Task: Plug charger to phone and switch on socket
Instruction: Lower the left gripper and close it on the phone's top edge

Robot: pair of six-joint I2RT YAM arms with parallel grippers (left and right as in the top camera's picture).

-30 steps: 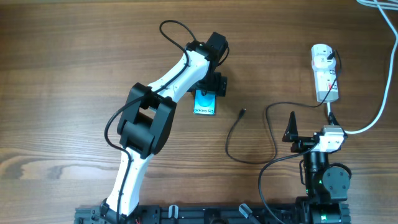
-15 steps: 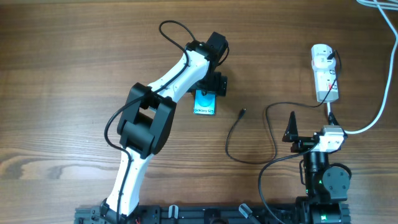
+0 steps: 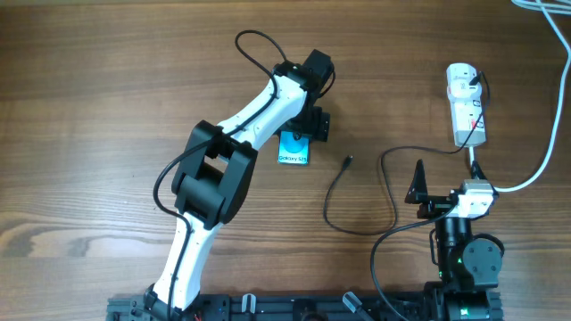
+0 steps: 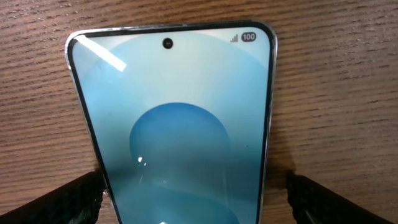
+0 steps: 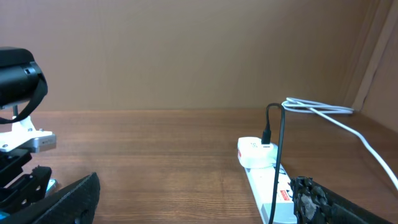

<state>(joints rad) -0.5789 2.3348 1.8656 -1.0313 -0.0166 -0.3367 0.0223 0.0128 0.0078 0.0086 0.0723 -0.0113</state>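
Mid-table, phone (image 3: pixel 294 152): flat, screen up.
Left gripper (image 3: pixel 301 132): fingers spread, straddling the phone's end, gripping nothing.
Right gripper (image 3: pixel 442 192): wide apart, empty, near socket (image 3: pixel 466 105).
Charger (image 3: pixel 357 218): runs from socket, loops on the table; tip right of phone, not touching.
White lead (image 3: pixel 544 160): trails off right.

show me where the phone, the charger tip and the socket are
phone (image 3: pixel 293 145), overhead view, on the cyan screen next to its white band
charger tip (image 3: pixel 347 161), overhead view, on the black connector at the cable's free end
socket (image 3: pixel 466 107), overhead view, on the middle of its white body
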